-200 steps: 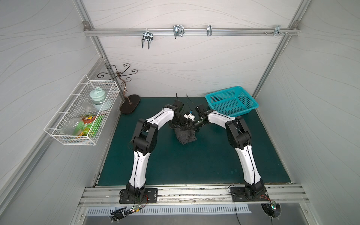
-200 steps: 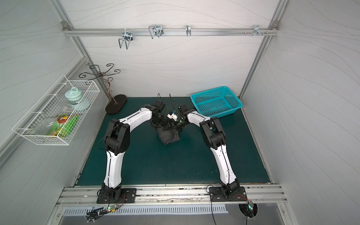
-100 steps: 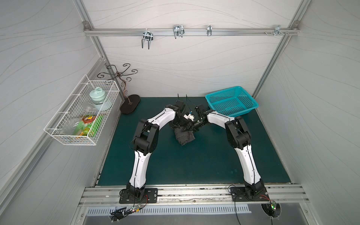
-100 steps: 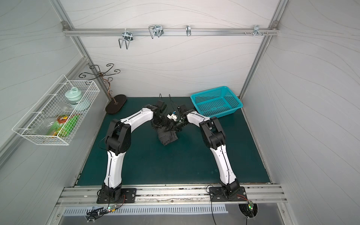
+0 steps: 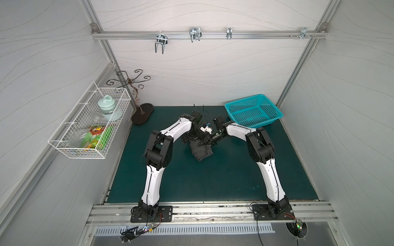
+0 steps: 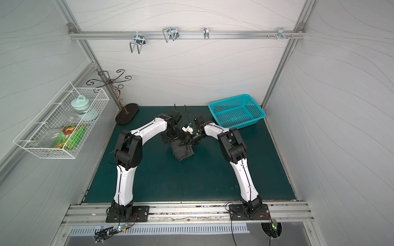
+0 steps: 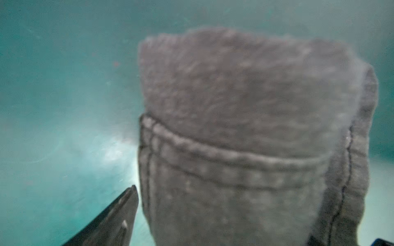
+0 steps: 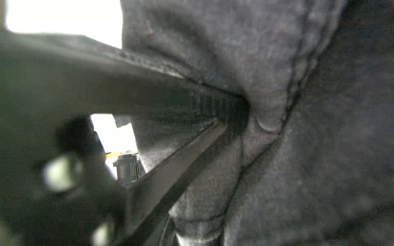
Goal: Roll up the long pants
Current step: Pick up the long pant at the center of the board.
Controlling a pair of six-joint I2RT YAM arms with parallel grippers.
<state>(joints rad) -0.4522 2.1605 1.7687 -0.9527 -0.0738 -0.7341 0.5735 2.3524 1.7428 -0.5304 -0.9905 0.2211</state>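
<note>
Teal plastic basket (image 5: 255, 122) sits upper right on the dark green tabletop (image 5: 213, 181), seen in both top views. White wire basket (image 5: 70, 149) on the left wall holds a pale green lidded jar (image 5: 107, 105), green-orange snack packets (image 5: 98, 138) and some clear plastic. Curly metal stand (image 5: 130, 81) on dark oval base (image 5: 142, 113), back left corner. Rail (image 5: 255, 34) across the top carries metal hooks (image 5: 194, 35).

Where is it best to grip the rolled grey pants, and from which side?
Probably across the middle of the rolled pants, from above, one finger on each long flank. The bundle lies flat on the mat as a short thick roll with straight sides, so squeezing there should keep the layers wound.
</note>
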